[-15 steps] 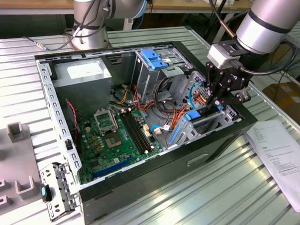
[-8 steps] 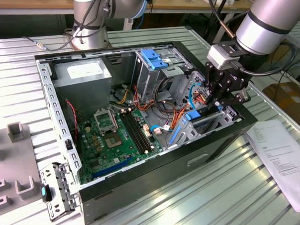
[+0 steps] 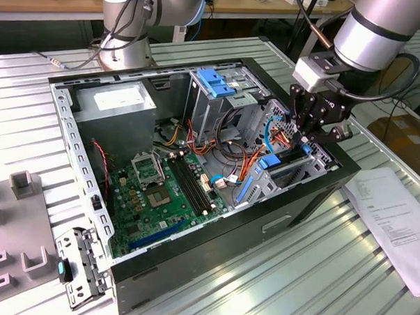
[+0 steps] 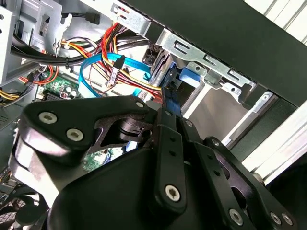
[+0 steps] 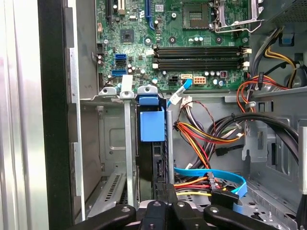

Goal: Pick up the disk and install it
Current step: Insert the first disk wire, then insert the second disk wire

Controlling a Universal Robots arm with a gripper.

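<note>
Gripping the disk [image 3: 288, 161] by its upper edge, the gripper [image 3: 314, 134] sits at the right of the exterior frame, over the near-right corner of the open computer case [image 3: 191, 268]. Its black fingers [image 3: 305, 123] point down into the case, closed on the thin edge of the drive. The disk stands on edge in the metal drive bay [image 3: 272, 178], with its blue carrier rail [image 3: 269, 162] showing at the end that faces the motherboard [image 3: 167, 190].

In the first wrist view the disk [image 5: 154, 158] appears edge-on at the lower centre of the frame, a dark slab with a blue tab [image 5: 152, 125] at its far end, seated between two upright grey bay rails [image 5: 128, 143]. The gripper [image 5: 165, 211] closes on it at the bottom edge of the frame. Beyond the bay, the motherboard [image 5: 192, 38] fills the upper part of the frame, and red, yellow and black cables [image 5: 206, 136] with a blue flat cable [image 5: 211, 175] lie to the right of the disk.

In the second wrist view the gripper's black linkage [image 4: 144, 158] covers the lower half of the frame, its fingers [image 4: 165, 120] meeting around a thin edge near the centre. Blue plastic [image 4: 189, 76] shows just beyond, under the metal bay frame [image 4: 192, 52].

A second blue handle [image 3: 217, 81] tops the grey drive cage [image 3: 219, 105] at the upper centre of the exterior frame. White paper [image 3: 395, 221] lies on the table [image 3: 295, 287] at the right.
</note>
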